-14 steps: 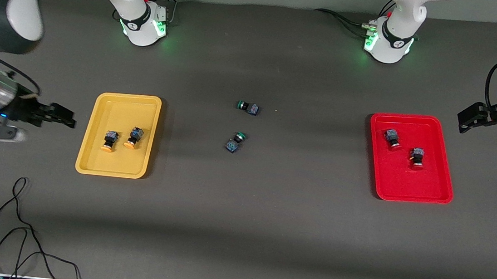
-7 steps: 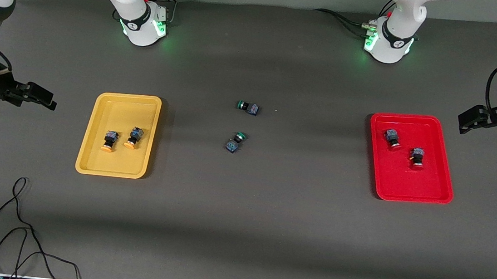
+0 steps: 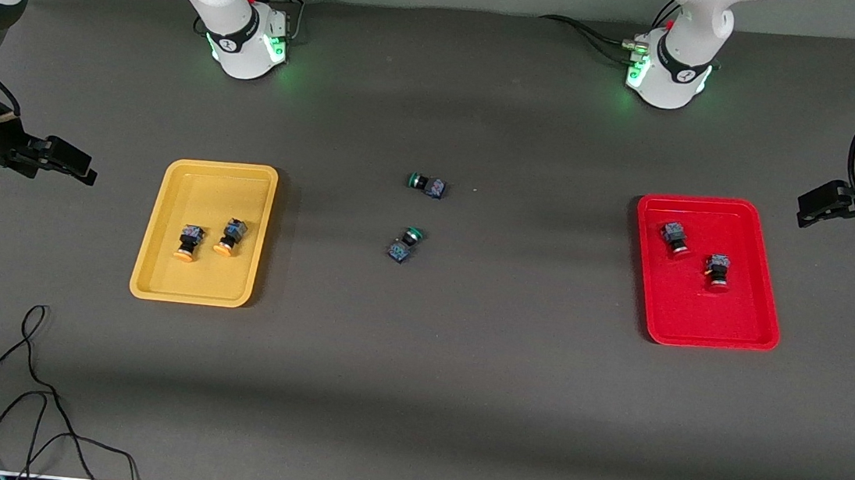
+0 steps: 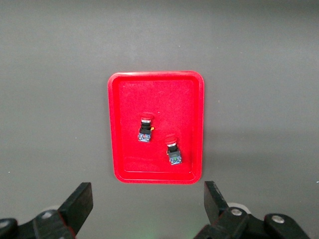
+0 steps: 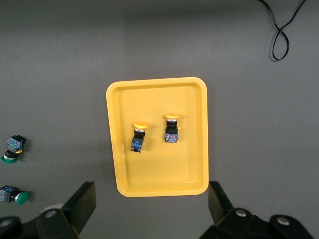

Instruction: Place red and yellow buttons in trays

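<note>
**Sorting looks done, both grippers empty**

With both yellow buttons (image 3: 208, 238) lying in the yellow tray (image 3: 210, 176) and both red buttons (image 3: 697, 254) lying in the red tray (image 3: 701, 329), I judge the task's last step finished. The pairs each sit side by side, caps pointing toward the front camera.

My right gripper (image 3: 63, 158) hangs over bare table at the right arm's end, just clear of the yellow tray's outer rim. Its fingers (image 5: 82, 201) are spread wide and grip nothing. My left gripper (image 3: 823, 206) hangs over bare table at the left arm's end, just outside the red tray, fingers (image 4: 79, 204) equally wide and empty.

As I read it, nothing remains to pick, so the next move is only to hold off or park the arms; no grasp is called for.

Two green buttons (image 3: 414, 215) lie on their sides on the table between the trays, one nearer the front camera than the other. They are not mine to sort, and they block nothing. A black cable (image 3: 29, 390) loops on the table near the front camera at the right arm's end, well apart from both trays.
</note>
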Controlling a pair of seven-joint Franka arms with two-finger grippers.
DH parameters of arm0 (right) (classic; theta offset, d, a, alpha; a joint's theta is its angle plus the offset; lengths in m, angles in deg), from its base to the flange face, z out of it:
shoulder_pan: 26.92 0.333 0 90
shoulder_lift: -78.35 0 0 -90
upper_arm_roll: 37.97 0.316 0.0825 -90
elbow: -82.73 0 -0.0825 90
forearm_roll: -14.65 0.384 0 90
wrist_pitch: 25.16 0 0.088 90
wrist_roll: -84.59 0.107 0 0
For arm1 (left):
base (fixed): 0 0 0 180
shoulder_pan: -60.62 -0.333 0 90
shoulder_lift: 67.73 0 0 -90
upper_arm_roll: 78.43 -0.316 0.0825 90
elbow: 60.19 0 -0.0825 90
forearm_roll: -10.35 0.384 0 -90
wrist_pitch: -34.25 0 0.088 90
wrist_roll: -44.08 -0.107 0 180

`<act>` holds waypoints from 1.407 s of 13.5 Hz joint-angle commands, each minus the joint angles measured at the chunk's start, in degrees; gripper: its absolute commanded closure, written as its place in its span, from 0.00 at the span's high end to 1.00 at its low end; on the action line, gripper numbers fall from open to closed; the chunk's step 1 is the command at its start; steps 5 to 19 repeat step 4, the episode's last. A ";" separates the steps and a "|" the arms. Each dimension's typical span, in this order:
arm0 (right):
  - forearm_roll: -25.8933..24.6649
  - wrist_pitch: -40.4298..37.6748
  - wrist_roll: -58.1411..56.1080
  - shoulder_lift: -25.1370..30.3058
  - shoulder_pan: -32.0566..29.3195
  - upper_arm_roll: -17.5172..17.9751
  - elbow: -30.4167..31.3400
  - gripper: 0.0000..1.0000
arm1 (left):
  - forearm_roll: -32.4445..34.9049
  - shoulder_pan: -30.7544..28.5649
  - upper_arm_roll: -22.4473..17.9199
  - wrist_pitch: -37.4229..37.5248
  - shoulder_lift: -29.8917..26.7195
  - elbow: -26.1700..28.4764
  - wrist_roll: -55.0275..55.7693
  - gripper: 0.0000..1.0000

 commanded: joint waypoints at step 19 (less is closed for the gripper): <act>-1.39 -0.14 0.93 0.87 -0.26 -0.10 0.22 1.00 | -0.60 -0.10 0.18 1.89 -0.03 -0.63 -1.03 0.99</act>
